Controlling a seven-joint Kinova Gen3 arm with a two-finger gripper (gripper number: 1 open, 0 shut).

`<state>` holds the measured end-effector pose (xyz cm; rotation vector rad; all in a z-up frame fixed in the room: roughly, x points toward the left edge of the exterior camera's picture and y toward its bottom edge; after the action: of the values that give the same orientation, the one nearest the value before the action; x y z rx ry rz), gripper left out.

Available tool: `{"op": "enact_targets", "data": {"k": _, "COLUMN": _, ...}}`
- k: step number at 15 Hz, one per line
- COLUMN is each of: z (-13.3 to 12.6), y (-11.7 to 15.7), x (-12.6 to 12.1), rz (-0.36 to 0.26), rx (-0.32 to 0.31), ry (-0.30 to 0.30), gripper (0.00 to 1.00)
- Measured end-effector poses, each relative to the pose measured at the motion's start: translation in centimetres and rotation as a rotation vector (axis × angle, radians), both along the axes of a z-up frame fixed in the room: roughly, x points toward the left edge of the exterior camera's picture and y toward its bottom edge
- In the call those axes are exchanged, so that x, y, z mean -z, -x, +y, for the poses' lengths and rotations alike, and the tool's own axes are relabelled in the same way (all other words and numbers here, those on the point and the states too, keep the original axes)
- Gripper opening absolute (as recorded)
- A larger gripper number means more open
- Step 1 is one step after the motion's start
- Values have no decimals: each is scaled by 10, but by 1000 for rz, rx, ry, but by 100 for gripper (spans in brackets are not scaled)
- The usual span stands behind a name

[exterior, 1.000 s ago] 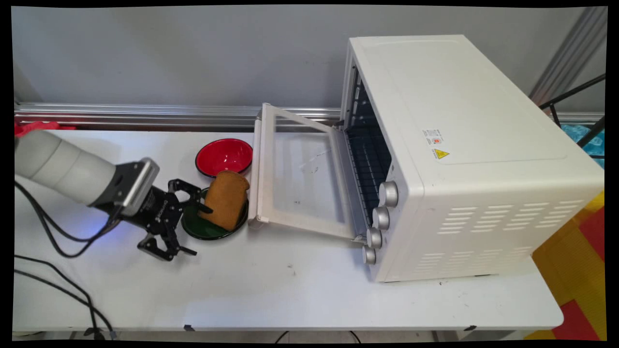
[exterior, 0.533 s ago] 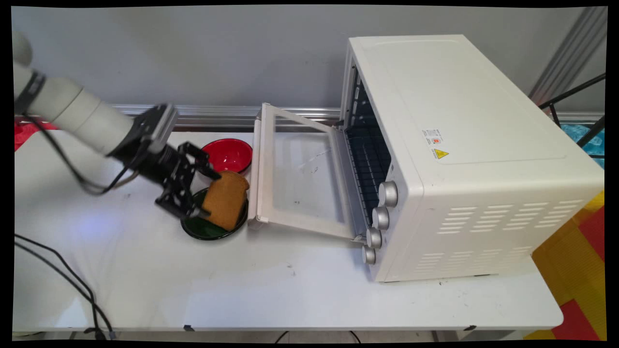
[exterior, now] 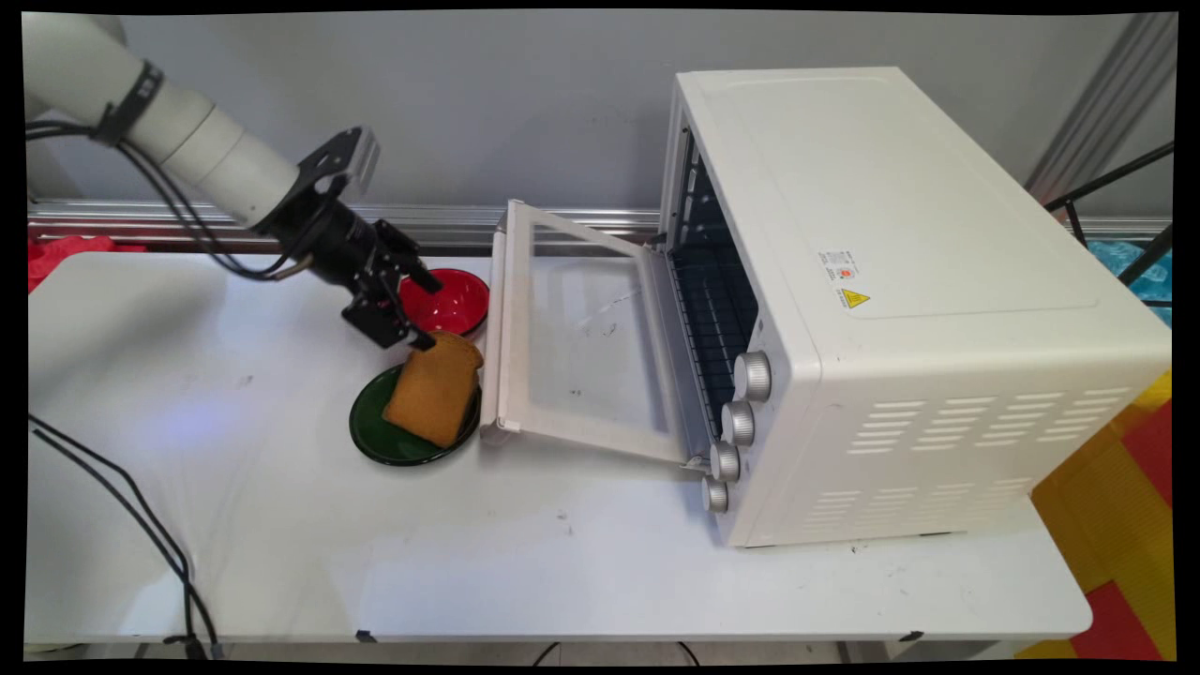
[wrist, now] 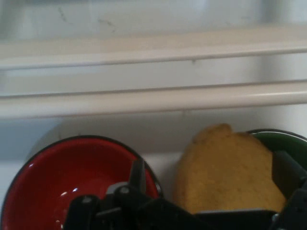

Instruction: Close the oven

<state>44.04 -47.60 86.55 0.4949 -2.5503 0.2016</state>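
One slice of toast (exterior: 432,390) lying tilted on one dark green plate (exterior: 373,433), just left of the open toaster oven door (exterior: 581,333); probably light, stiff but crumbly, best pinched across its thin faces near the upper crust. End effector (exterior: 414,307) open, empty, poised over the toast's far edge beside one red bowl (exterior: 454,302). One white toaster oven (exterior: 900,300), right, on the bench (exterior: 281,544).

Toast slice (wrist: 225,167) below gripper fingers (wrist: 139,175), red bowl (wrist: 62,177) left, green plate (wrist: 283,141) right.
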Motion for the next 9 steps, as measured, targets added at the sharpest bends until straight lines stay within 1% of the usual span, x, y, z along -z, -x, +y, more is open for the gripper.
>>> {"op": "enact_targets", "data": {"k": 4, "z": -30, "y": -8, "x": 4, "rz": 16, "rx": -30, "ry": -25, "gripper": 100}}
{"op": "enact_targets", "data": {"k": 7, "z": -43, "y": -9, "x": 8, "rz": 30, "rx": -33, "ry": -39, "gripper": 100}}
{"op": "enact_targets", "data": {"k": 8, "z": -45, "y": -9, "x": 8, "rz": 32, "rx": -33, "ry": -40, "gripper": 0}}
{"op": "enact_targets", "data": {"k": 9, "z": -48, "y": -9, "x": 9, "rz": 36, "rx": -32, "ry": -41, "gripper": 0}}
